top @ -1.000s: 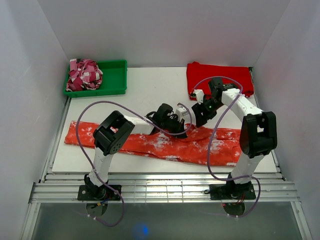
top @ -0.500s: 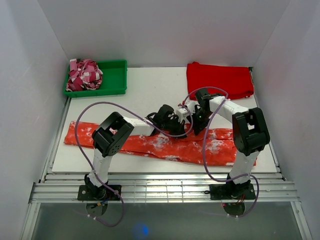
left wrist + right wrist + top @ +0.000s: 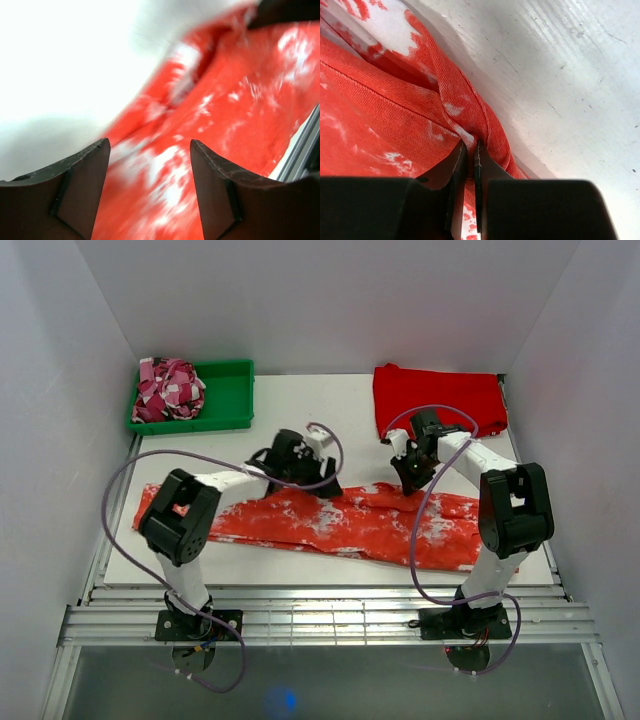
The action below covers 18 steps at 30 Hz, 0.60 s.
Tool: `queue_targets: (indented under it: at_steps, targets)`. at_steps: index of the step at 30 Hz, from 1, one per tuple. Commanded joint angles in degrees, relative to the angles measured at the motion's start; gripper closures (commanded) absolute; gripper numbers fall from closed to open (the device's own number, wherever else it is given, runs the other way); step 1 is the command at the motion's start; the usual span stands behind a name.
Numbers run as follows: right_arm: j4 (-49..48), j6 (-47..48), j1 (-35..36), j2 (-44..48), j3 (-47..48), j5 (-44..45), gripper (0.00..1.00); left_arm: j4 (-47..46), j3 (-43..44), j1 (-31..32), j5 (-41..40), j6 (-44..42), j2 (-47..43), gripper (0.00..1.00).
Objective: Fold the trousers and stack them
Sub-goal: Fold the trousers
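speckled orange-red trousers (image 3: 330, 525) pinched in right claw (image 3: 470, 146); left claw (image 3: 149, 146) spread.

Top view: bright, even, diffuse light off the white walls (image 3: 330, 300); sharp except for the motion-blurred left arm, and I see only faint shadows under the arms (image 3: 228, 480). Left wrist: heavy blur, trousers (image 3: 240, 115) smeared, table (image 3: 65, 60) blown out to flat white; only the fingers (image 3: 80, 190) are crisp. Right wrist: sharp, cloth weave readable, soft shadow along the fold on the table, black near edge slightly soft.
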<state>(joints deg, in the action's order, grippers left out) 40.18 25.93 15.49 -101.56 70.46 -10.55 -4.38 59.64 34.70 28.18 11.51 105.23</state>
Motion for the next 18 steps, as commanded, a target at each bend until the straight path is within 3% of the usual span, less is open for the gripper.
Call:
queue_targets:
  at_steps: [1,3,7,13,18]
  targets:
    - [-2.92,2.02,-0.11,-0.39,-0.41,2.37,0.92,10.24,3.81,-10.49,4.51,0.45,-11.44,0.23]
    - [-3.27,2.28,-0.02,-0.92,-0.06,2.11,0.92,18.16,4.35,-15.08,6.17,0.09,-14.42,0.23]
    - [-3.36,2.63,-0.19,-1.8,0.65,2.37,0.92,35.71,1.37,-31.65,6.54,-3.93,-19.88,0.27]
    - [-2.04,2.89,-0.89,-3.29,2.14,2.2,0.92,42.88,-4.79,-53.38,0.4,-9.04,-20.86,0.37]
    - [-0.37,3.77,-1.25,-6.45,4.42,2.37,0.92,43.67,-7.17,-63.86,-11.2,-13.7,-14.03,0.49]
